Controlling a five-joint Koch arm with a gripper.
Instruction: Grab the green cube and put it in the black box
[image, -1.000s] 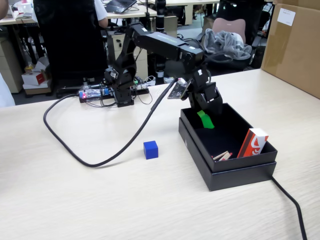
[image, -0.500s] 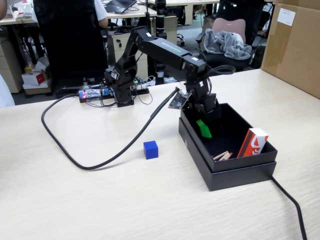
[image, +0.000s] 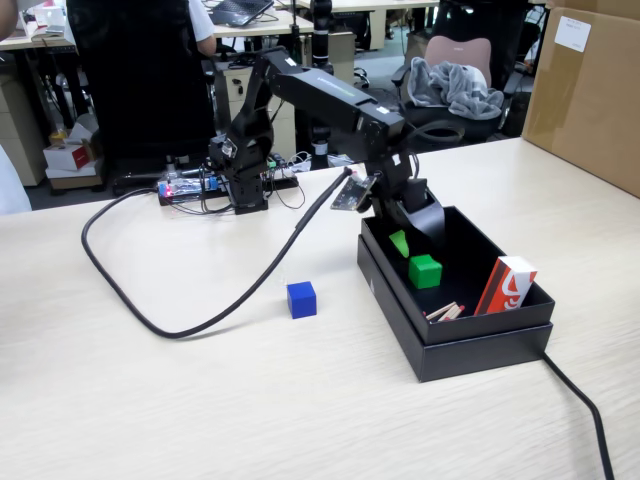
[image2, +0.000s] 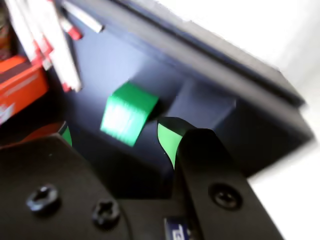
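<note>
The green cube (image: 425, 271) rests on the floor of the black box (image: 480, 345), near its middle. My gripper (image: 412, 245) hangs inside the box at its far end, just behind the cube. In the wrist view the cube (image2: 127, 114) lies a little beyond the gripper (image2: 117, 137), free of both jaws. The jaws stand wide apart, one green fingertip (image2: 169, 141) on the right and the other just showing at the left. The gripper is open and holds nothing.
A blue cube (image: 301, 299) sits on the table left of the box. In the box's near right corner a red and white carton (image: 505, 285) leans beside wooden sticks (image: 445, 312). A big cardboard box (image: 590, 90) stands at the back right. A black cable (image: 200, 322) loops across the table.
</note>
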